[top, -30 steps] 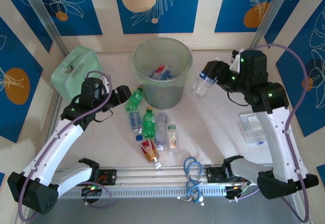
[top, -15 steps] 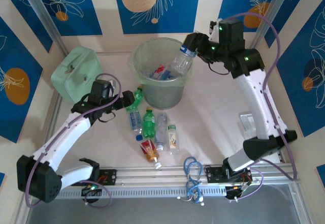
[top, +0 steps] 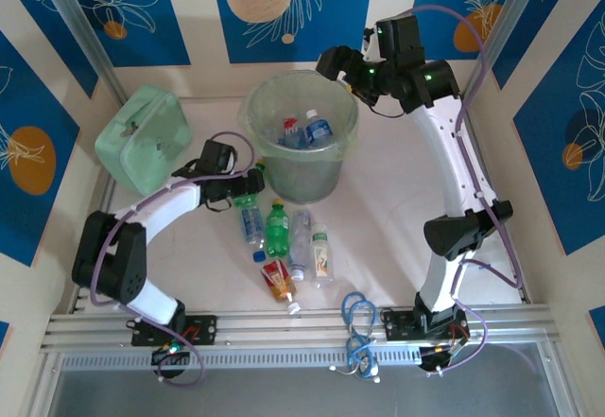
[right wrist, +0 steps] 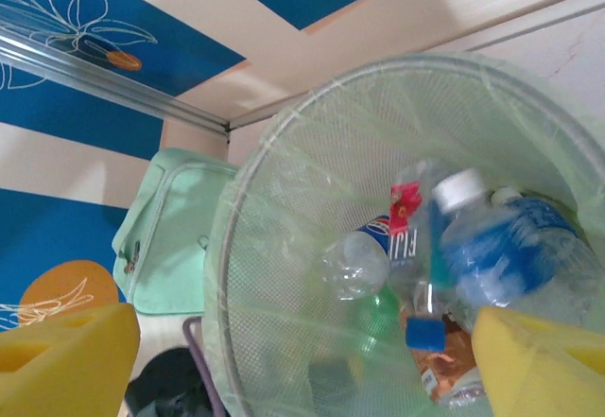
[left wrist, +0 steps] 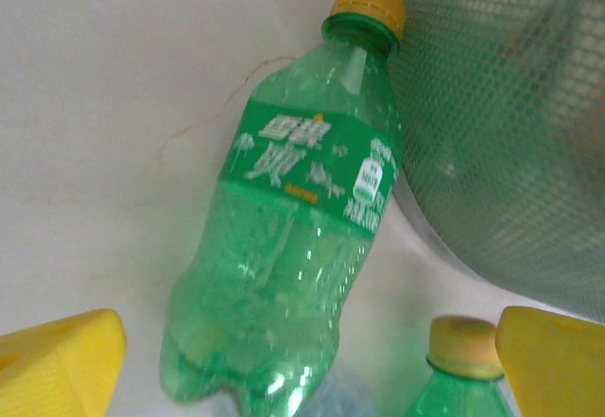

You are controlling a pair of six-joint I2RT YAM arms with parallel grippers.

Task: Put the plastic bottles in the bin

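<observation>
In the left wrist view, left gripper (left wrist: 307, 346) with yellow fingers (left wrist: 57, 365) spread wide at the two lower corners, pinching nothing. Between them, not touched by them, a green bottle (left wrist: 293, 237) on its side on the white table (left wrist: 104, 105). Runs with its long axis from lower centre up toward the upper right, yellow cap (left wrist: 367, 6) at the top, just beside the mesh wall of the bin (left wrist: 510, 133). At lower right, the capped neck of a second green bottle (left wrist: 463, 346).

In the top view, below the bin, more plastic bottles (top: 301, 233) in a loose group at the centre of the frame. Lie mostly with the long axis up-down; the red-labelled bottle (top: 279, 280) slanted, white cap toward lower right. At the left, a mint-green case (top: 142, 138).

Over the upper right rim of the bin, right gripper (top: 333, 60). In the right wrist view, its fingers (right wrist: 66, 365) wide apart as well, holding nothing. Inside the bin, a blue-labelled bottle (right wrist: 515, 251), white cap toward upper left, beside a clear bottle (right wrist: 364, 261).
</observation>
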